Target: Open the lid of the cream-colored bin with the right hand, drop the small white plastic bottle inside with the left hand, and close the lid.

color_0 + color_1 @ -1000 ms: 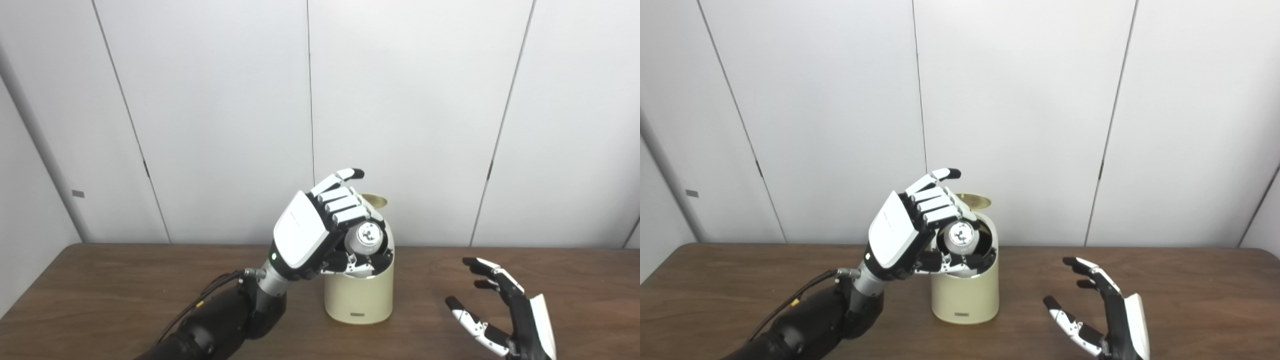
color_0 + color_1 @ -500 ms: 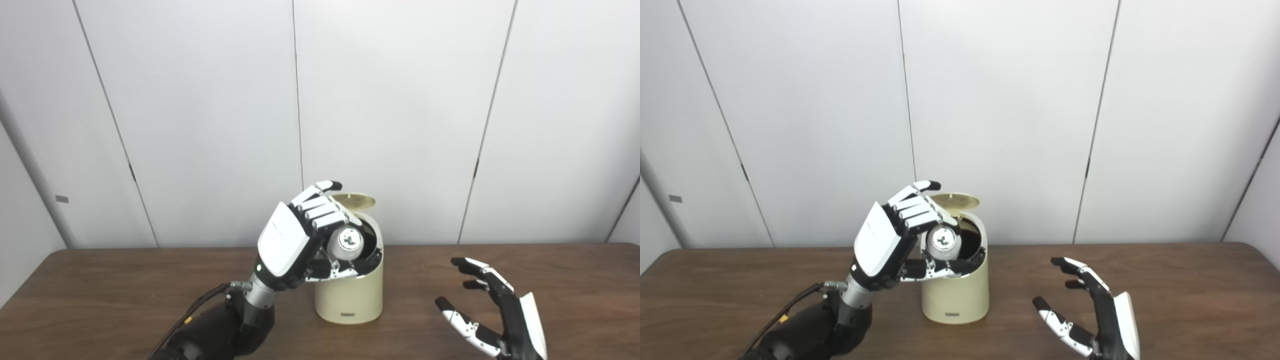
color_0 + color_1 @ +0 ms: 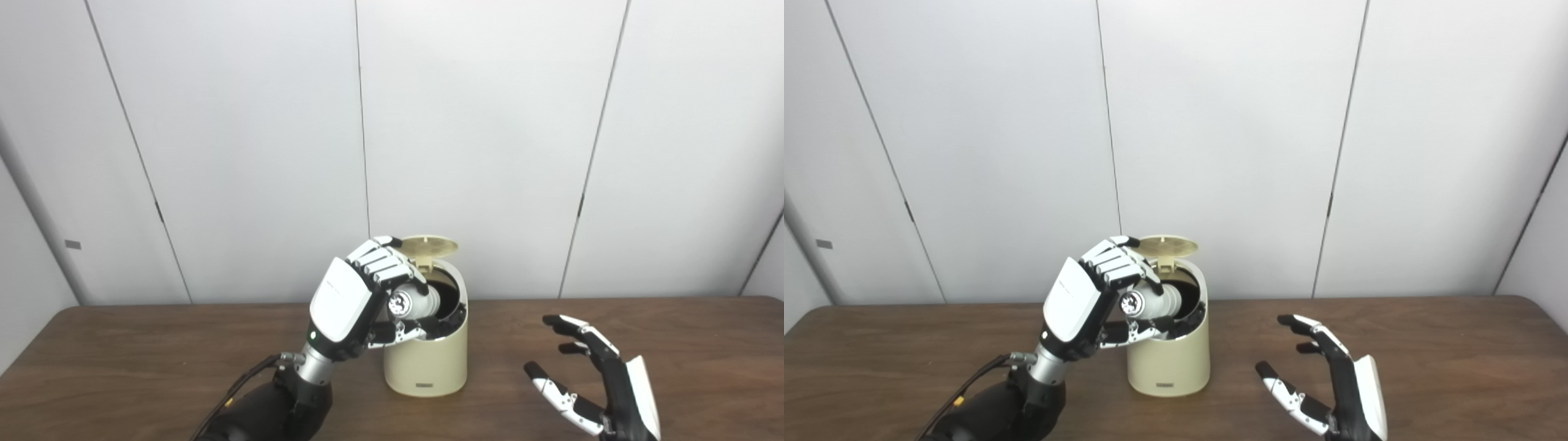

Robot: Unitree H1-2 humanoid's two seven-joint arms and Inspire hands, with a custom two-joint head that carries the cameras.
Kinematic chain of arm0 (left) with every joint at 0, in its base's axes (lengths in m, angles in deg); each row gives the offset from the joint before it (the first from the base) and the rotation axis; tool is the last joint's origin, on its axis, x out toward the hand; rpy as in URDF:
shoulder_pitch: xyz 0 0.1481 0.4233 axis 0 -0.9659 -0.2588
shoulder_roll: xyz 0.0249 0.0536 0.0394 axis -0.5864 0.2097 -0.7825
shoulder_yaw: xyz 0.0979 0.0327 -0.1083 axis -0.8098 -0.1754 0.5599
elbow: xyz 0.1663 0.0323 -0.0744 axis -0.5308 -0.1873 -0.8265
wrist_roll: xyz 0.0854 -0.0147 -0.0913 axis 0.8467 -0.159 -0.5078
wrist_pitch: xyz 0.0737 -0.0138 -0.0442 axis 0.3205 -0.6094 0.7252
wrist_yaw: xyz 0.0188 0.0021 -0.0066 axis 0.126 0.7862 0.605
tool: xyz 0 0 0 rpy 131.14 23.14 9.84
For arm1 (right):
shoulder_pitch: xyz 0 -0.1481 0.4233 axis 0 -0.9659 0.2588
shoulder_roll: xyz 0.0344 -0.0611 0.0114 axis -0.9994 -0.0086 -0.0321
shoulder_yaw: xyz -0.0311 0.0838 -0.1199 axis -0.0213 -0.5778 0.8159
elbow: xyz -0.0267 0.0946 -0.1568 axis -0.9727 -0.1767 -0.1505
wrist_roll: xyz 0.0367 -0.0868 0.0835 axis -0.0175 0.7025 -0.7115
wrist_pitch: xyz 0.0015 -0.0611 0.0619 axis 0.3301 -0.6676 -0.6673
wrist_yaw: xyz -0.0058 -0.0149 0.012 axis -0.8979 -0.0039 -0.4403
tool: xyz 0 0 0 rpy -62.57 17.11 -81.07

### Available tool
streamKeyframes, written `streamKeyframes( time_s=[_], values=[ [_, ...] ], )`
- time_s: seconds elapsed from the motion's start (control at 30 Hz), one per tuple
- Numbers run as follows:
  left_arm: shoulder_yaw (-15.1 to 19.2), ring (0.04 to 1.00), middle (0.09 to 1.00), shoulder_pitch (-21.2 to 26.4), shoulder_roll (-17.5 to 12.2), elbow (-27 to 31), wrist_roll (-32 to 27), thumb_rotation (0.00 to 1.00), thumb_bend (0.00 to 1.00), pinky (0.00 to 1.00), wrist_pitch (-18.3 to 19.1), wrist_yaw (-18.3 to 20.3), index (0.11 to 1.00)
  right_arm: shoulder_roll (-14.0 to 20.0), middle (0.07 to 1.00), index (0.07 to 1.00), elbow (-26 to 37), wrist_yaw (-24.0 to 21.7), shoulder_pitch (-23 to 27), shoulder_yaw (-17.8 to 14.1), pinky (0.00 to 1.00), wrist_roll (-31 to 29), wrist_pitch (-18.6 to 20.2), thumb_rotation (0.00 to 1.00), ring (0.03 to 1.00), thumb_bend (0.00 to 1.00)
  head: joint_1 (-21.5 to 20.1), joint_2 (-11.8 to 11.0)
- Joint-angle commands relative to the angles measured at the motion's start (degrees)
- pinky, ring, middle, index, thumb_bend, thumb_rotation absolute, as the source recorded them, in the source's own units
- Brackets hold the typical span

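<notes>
The left robot hand (image 3: 352,297) grips the small white bottle (image 3: 413,302), tipped over the open top of the cream bin (image 3: 425,361). The bin's lid (image 3: 429,245) stands up at the far side. The right robot hand (image 3: 597,380) hangs open, fingers spread, above the desk (image 3: 122,367), right of the bin.

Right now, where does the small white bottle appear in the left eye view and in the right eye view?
Left eye view: the small white bottle is just right of centre, tilted over the bin's mouth, held by the left hand.
Right eye view: the bottle sits left of centre, in the same grasp.
Shared landmark: the raised lid of the cream-colored bin.
</notes>
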Motion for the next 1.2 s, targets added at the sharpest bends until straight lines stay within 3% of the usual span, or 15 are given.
streamKeyframes(
  time_s=[0.0,0.1,0.2,0.43,0.53,0.57,0.67,0.77,0.9,1.17],
  values=[
    [0.72,0.558,0.477,3.30,-1.03,1.43,0.17,0.00,0.50,0.72,0.50,-4.11,0.439,0.03,0.757,0.703,0.87,0.64,1.89,-0.03,0.64,0.08,-0.93,0.30,0.755,0.31,0.01,-0.13],
    [1.02,0.557,0.475,3.53,-1.35,2.52,0.41,0.00,0.50,0.72,0.50,-4.05,0.446,0.04,0.757,0.703,0.83,0.77,1.90,0.02,0.63,0.32,-1.05,0.30,0.753,0.31,-0.02,-0.15],
    [1.20,0.482,0.491,3.72,-1.48,3.25,0.15,0.00,0.50,0.71,0.50,-3.69,0.464,-0.06,0.756,0.695,0.80,0.77,1.91,0.00,0.63,-0.05,-1.21,0.28,0.752,0.31,-0.03,-0.20],
    [1.52,0.473,0.493,4.02,-0.78,1.77,-0.67,0.00,0.50,0.72,0.51,-2.41,0.470,-0.08,0.757,0.691,0.26,1.11,2.11,0.05,0.63,0.24,-1.34,0.27,0.751,0.31,-0.27,-0.48],
    [2.06,0.615,0.497,3.53,-0.61,1.36,-2.20,0.00,0.52,0.76,0.51,0.77,0.477,-0.07,0.758,0.697,0.19,1.21,2.20,0.09,0.63,0.57,-1.24,0.27,0.753,0.32,-0.35,-0.49],
    [2.31,0.673,0.579,3.29,-0.64,1.44,-2.94,0.08,0.73,0.80,0.51,2.13,0.571,-0.16,0.757,0.692,0.33,1.13,2.21,0.10,0.63,0.38,-1.18,0.28,0.752,0.32,-0.33,-0.48],
    [3.21,0.781,0.716,2.56,-0.86,2.15,-4.53,0.35,0.96,0.86,0.51,5.89,0.709,-0.41,0.757,0.691,0.80,0.80,2.13,0.07,0.64,-0.18,-0.73,0.28,0.757,0.32,-0.31,-0.46],
    [4.26,0.823,0.760,2.09,-0.92,2.69,-4.68,0.55,1.00,0.87,0.52,7.64,0.757,-0.42,0.756,0.681,0.83,0.78,2.14,0.07,0.64,-0.14,-0.64,0.27,0.753,0.32,-0.36,-0.44],
    [5.63,0.819,0.749,1.65,-0.80,3.14,-4.49,0.69,1.00,0.87,0.52,8.48,0.732,-0.55,0.755,0.684,0.97,0.75,2.11,0.04,0.64,-0.02,-0.38,0.27,0.753,0.32,-0.27,-0.38],
    [7.11,0.803,0.738,0.85,-0.92,4.60,-4.44,0.65,1.00,0.90,0.51,9.37,0.726,-0.63,0.752,0.686,1.16,0.65,2.06,0.04,0.63,-0.06,-0.41,0.26,0.752,0.32,-0.07,-0.27]
  ],
)
